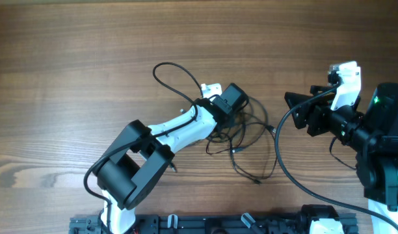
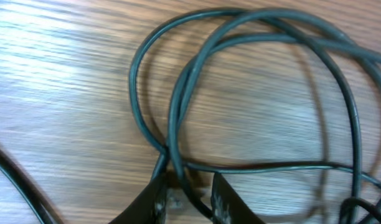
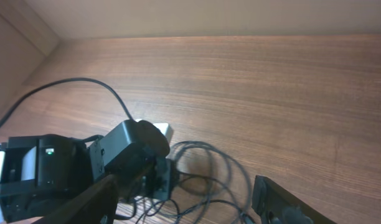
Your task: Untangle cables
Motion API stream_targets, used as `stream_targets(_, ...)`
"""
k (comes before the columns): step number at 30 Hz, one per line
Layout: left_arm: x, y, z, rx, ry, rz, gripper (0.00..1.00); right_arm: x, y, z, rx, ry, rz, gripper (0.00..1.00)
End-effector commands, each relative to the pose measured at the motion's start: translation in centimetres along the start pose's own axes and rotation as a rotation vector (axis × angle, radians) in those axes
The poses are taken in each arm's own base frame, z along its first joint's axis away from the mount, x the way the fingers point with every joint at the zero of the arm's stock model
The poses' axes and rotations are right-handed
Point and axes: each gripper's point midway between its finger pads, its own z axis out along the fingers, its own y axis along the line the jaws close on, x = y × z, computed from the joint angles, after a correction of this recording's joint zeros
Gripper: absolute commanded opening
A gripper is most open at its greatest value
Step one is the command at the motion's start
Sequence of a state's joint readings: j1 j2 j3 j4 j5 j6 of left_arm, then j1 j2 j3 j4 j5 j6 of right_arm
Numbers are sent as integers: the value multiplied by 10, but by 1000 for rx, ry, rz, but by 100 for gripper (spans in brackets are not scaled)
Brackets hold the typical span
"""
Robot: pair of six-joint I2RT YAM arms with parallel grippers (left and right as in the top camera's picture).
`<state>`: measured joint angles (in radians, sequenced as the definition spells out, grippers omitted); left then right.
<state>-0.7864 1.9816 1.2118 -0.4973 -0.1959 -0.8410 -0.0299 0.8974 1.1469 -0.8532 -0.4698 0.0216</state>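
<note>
The cables (image 1: 248, 133) are thin black cords bunched in loops at the table's middle, with a loose end trailing toward the front (image 1: 256, 181). My left gripper (image 1: 237, 110) is down over the left side of the bunch. In the left wrist view its fingers (image 2: 190, 183) are narrowly apart, with one strand running between them and more loops (image 2: 172, 106) beyond. My right gripper (image 1: 291, 103) hovers to the right of the bunch, wide open and empty. In the right wrist view its fingers (image 3: 184, 186) frame the loops (image 3: 237, 168) and the left gripper's head.
A thicker black robot cable (image 1: 277, 153) curves from the right arm toward the front edge. Another wired cable (image 1: 165, 68) loops behind the left wrist. The wooden table (image 1: 69, 78) stretches left and back. The arm bases stand along the front edge.
</note>
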Motion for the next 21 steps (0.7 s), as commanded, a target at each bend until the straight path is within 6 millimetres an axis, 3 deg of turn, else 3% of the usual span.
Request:
stream_targets(1, 45, 75, 30, -274, 119, 89, 27, 2, -1, 0, 2, 4, -14, 70)
stream_targets(3, 47, 71, 30, -254, 133, 67, 28, 3, -1, 0, 2, 7, -12, 70)
stream_targets(4, 48, 62, 32, -214, 139, 35, 41, 3, -1, 0, 2, 7, -13, 70)
stream_targets(6, 46, 39, 37, -107, 144, 8, 51, 3, -1, 0, 2, 7, -13, 70)
stream_targets(7, 42, 30, 38, -71, 130, 1, 61, 3, -1, 0, 2, 8, -12, 70)
stream_targets(9, 37, 23, 39, -42, 107, -4, 64, 5, -1, 0, 2, 14, -10, 70)
stream_targets(11, 38, 23, 39, -42, 111, -4, 56, 7, -1, 0, 3, 22, -9, 71)
stream_targets(12, 38, 23, 39, -42, 114, -4, 43, 7, -1, 0, 3, 23, -8, 70)
stream_targets(14, 41, 24, 42, -44, 127, -3, 4, 7, -1, 0, 3, 23, -8, 70)
stream_targets(17, 45, 32, 41, -73, 144, 27, 4, 7, -1, 0, 2, 24, -7, 71)
stream_targets(19, 29, 45, 36, -106, 108, 95, 4, 8, -1, 0, 2, 25, -6, 70)
stream_targets(21, 3, 53, 13, -114, 46, 156, 4, 8, -1, 0, 2, 26, -6, 70)
